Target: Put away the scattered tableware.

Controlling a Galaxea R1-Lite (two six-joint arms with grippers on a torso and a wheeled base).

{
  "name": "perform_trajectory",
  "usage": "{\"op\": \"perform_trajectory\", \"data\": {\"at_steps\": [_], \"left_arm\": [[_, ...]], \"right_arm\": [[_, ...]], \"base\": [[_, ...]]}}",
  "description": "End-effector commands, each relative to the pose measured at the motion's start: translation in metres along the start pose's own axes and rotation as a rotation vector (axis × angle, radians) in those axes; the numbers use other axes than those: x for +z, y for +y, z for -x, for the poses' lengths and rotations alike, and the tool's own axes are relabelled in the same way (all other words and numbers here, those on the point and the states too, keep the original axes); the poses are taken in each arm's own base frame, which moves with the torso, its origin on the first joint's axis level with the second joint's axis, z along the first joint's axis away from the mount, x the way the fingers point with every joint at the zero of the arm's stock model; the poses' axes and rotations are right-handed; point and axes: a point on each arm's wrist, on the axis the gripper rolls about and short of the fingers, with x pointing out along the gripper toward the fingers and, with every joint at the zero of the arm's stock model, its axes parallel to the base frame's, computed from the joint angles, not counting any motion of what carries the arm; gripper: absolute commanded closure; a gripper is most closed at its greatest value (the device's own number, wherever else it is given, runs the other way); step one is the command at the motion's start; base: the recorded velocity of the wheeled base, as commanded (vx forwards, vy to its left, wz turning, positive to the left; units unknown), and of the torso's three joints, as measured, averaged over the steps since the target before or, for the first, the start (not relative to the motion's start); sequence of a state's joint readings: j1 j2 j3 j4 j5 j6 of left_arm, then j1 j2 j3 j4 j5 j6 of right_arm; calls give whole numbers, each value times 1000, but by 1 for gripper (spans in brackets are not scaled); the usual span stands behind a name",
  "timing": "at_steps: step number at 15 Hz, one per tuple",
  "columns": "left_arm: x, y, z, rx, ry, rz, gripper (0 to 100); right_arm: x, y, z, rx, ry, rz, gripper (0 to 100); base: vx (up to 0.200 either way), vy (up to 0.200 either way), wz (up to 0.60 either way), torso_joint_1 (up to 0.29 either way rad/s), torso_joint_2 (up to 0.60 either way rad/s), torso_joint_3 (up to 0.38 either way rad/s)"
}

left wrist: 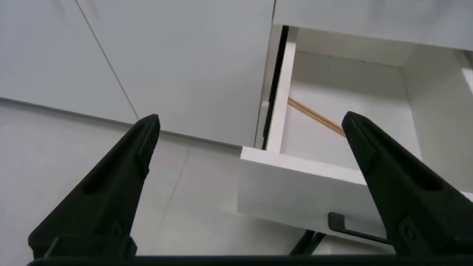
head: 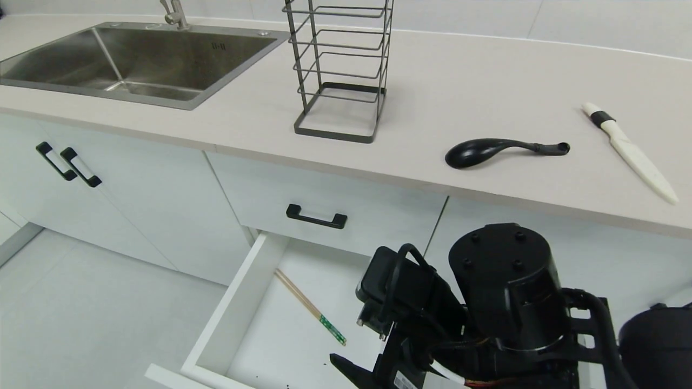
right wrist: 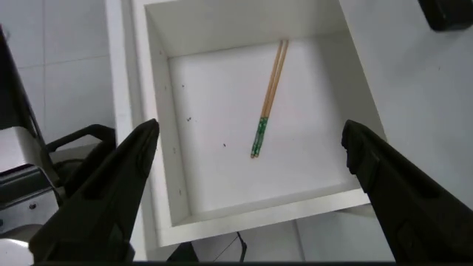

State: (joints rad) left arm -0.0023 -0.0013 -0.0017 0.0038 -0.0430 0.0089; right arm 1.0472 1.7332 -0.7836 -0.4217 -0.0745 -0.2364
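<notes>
Right end effector (right wrist: 249, 133) apart, empty, over open drawer (right wrist: 214, 89); left end effector (left wrist: 251, 122) apart too. Chopsticks (right wrist: 267, 100) stowed; black spoon (head: 473, 153), white knife (head: 632, 154) not yet stowed, right on tabletop (head: 459, 81).

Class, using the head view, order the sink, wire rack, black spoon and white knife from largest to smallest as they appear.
1. sink
2. wire rack
3. white knife and black spoon: about alike in length, so left unranked.

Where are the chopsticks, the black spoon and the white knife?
chopsticks (head: 309, 305): head view, middle of the wooden sticks.
black spoon (head: 473, 153): head view, on its bowl.
white knife (head: 632, 156): head view, on the blade.
</notes>
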Motion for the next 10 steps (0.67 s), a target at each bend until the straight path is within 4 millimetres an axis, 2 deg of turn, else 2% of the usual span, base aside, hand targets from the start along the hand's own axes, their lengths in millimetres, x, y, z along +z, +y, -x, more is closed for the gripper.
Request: {"op": "perform_trajectory", "data": {"at_steps": [1,5,10], "left_arm": [[0,0,0,-1,2,0,0],[0,0,0,-1,2,0,0],[0,0,0,1,2,0,0]], "right_arm": [[0,1,0,4,-1,2,0],[0,1,0,3,1,1,0],[0,1,0,3,1,1,0]], "base": [[0,0,0,261,-471,-222],[0,0,0,117,-481,-220],[0,0,0,351,-485,-233]]}}
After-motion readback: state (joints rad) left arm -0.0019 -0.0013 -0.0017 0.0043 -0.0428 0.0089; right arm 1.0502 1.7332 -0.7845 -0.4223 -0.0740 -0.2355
